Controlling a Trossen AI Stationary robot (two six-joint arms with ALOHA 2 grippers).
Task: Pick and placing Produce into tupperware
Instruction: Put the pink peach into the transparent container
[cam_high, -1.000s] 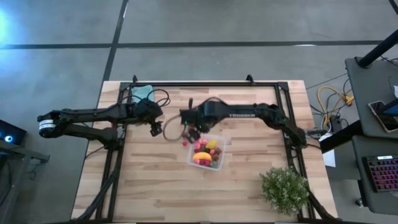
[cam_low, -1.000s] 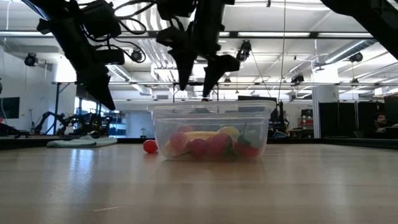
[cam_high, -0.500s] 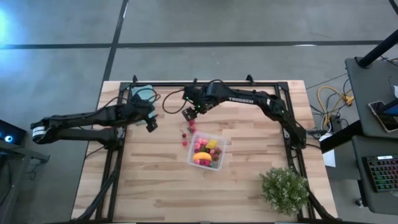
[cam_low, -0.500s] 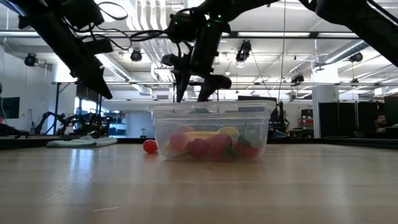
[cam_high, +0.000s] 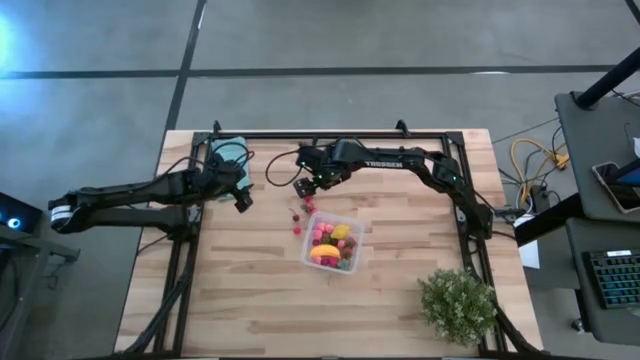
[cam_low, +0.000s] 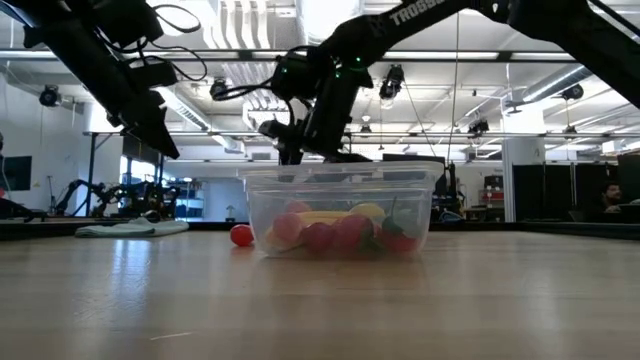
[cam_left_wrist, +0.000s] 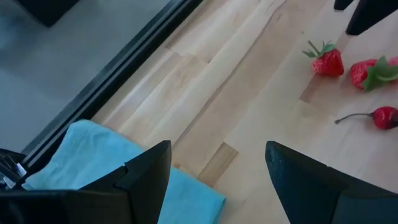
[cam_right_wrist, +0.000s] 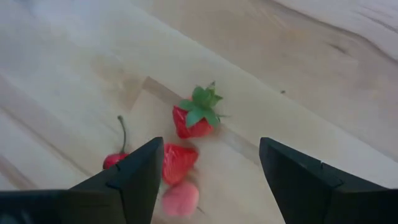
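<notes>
Most of the job looks done from where I stand: the clear tupperware (cam_high: 334, 243) sits near the middle of the bench (cam_high: 250, 300), lidless, already carrying a good heap of produce, reds and pinks with a yellow-orange piece (cam_high: 325, 252) among them. What is left is a small cluster lying loose on the wood just to the left of the tub's far-left corner: a strawberry with its green cap (cam_right_wrist: 196, 116), a second strawberry (cam_right_wrist: 179, 162) beside it, a cherry on its stem (cam_right_wrist: 114, 158) and a pink piece (cam_right_wrist: 180, 199) that I can't name for sure, since it is half out of sight. The right tool (cam_high: 308, 182) hangs above the far side of that cluster, its fingers spread wide and nothing between them, so I'd judge it is lining up for the next pick rather than carrying anything. The left tool (cam_high: 243, 200) waits farther left, near the folded teal cloth (cam_high: 227, 148) at the far-left corner, also wide and empty. The potted plant (cam_high: 458, 304) at the near right is no part of this. By my count, a few more pieces and the bench is cleared.
</notes>
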